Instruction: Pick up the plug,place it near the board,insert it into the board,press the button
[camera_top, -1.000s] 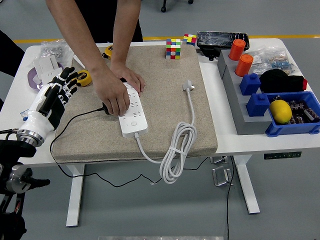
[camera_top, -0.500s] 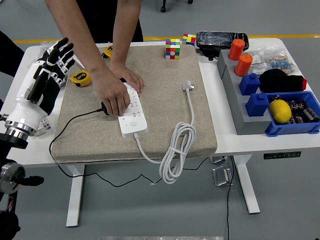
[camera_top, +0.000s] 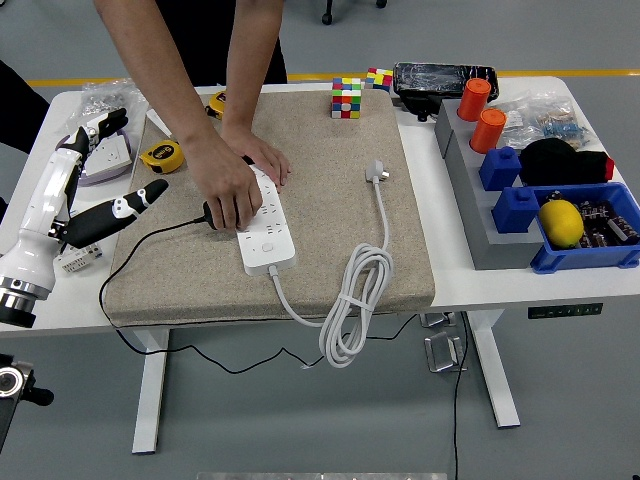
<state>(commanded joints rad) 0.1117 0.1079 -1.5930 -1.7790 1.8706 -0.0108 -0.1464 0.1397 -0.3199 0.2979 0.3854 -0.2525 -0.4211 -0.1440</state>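
Observation:
A white power strip (camera_top: 266, 228) lies on the beige mat (camera_top: 330, 240). A person's two hands (camera_top: 232, 180) rest on its far end, and the nearer hand covers a black plug (camera_top: 209, 213) at the strip's left side. From that plug a thin black cable (camera_top: 130, 250) runs left and off the table. The strip's own white plug (camera_top: 377, 172) lies loose on the mat, its cable coiled (camera_top: 350, 300) over the front edge. My left hand (camera_top: 105, 178) hovers at the mat's left edge, open, thumb pointing toward the person's hand and holding nothing.
A yellow tape measure (camera_top: 160, 155) and a white box (camera_top: 106, 150) lie by my left hand. Rubik's cubes (camera_top: 347, 98) stand at the back. At right are a grey rack with orange cylinders (camera_top: 480, 115) and blue bins holding a lemon (camera_top: 562, 222).
My left hand stayed by the mat's left side and turned edge-on with the thumb out to the right. The person's hands stayed on the strip.

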